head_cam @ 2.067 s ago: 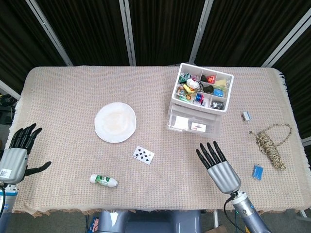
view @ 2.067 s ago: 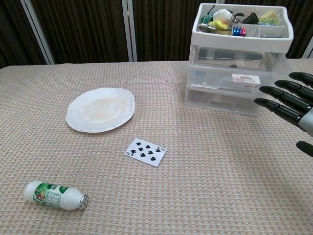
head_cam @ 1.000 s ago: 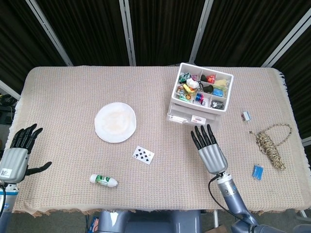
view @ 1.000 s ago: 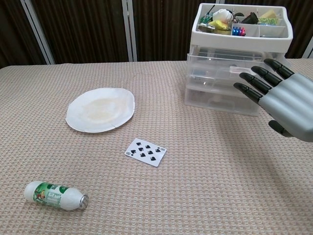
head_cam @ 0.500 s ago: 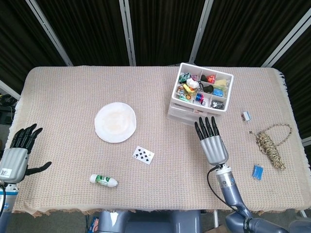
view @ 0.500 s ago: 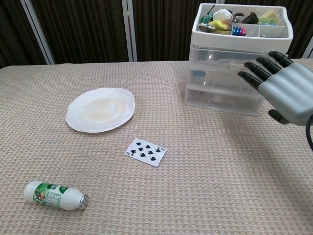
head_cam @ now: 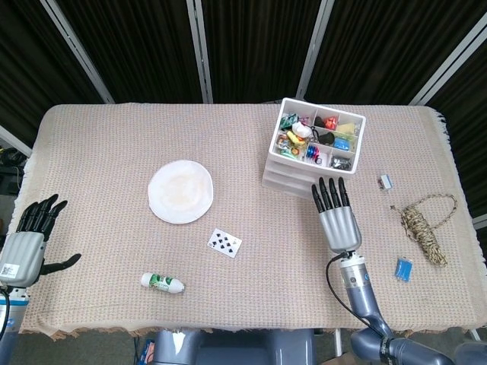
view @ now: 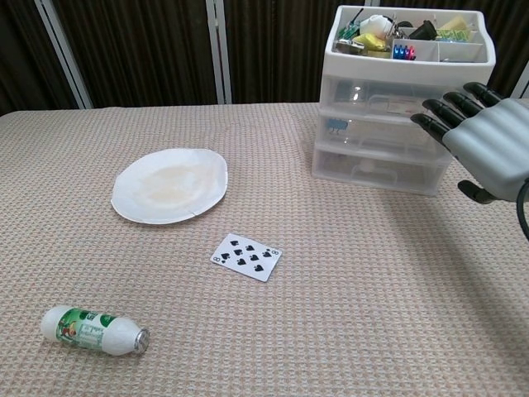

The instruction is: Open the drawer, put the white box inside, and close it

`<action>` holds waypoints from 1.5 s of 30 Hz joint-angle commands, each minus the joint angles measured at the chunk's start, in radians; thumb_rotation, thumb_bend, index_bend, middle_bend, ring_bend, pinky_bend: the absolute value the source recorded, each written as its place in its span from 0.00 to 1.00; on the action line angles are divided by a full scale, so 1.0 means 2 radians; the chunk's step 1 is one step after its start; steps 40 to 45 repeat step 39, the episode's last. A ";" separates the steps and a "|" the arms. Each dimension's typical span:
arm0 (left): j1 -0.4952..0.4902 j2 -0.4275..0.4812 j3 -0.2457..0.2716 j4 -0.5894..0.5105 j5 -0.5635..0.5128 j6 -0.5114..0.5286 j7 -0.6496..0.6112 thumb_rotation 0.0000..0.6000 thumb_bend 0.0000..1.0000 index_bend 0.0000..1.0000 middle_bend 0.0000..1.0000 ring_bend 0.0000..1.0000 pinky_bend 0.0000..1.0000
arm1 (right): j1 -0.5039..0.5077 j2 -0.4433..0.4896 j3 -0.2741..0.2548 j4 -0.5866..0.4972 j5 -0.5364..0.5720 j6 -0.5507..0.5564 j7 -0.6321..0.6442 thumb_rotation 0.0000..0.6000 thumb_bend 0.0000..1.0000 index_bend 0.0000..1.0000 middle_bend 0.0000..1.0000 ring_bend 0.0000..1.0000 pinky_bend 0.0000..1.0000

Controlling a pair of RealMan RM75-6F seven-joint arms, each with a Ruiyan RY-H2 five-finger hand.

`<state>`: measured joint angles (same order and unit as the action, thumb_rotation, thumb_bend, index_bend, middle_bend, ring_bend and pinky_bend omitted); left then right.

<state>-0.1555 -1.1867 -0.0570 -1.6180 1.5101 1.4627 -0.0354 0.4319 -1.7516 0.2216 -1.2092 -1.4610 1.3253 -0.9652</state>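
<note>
My right hand point(view: 488, 141) has a smooth matt grey shell and glossy black fingers point(view: 438, 107). The drawer unit point(view: 397, 124) is clear, shiny plastic under a white plastic tray. The table point(head_cam: 114, 152) wears a rough, woven beige cloth. The plate point(view: 170, 185) looks like matt paper; the bottle point(view: 95, 330) has a glossy label.
</note>
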 commanded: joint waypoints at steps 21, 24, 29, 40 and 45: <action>0.000 0.006 0.009 0.003 0.011 -0.004 0.005 1.00 0.15 0.09 0.00 0.00 0.00 | -0.089 0.220 -0.097 -0.269 -0.042 0.060 0.230 1.00 0.07 0.03 0.00 0.00 0.00; -0.001 0.009 0.011 0.003 0.015 -0.005 0.009 1.00 0.15 0.09 0.00 0.00 0.00 | -0.103 0.253 -0.109 -0.277 -0.051 0.071 0.266 1.00 0.06 0.03 0.00 0.00 0.00; -0.001 0.011 0.015 0.009 0.024 -0.002 0.017 1.00 0.15 0.08 0.00 0.00 0.00 | -0.121 0.273 -0.118 -0.254 -0.057 0.086 0.312 1.00 0.05 0.02 0.00 0.00 0.00; -0.001 0.006 0.016 0.017 0.028 0.001 0.030 1.00 0.15 0.08 0.00 0.00 0.00 | -0.126 0.272 -0.106 -0.239 -0.036 0.078 0.345 1.00 0.05 0.02 0.00 0.00 0.00; -0.001 0.006 0.016 0.017 0.028 0.001 0.030 1.00 0.15 0.08 0.00 0.00 0.00 | -0.126 0.272 -0.106 -0.239 -0.036 0.078 0.345 1.00 0.05 0.02 0.00 0.00 0.00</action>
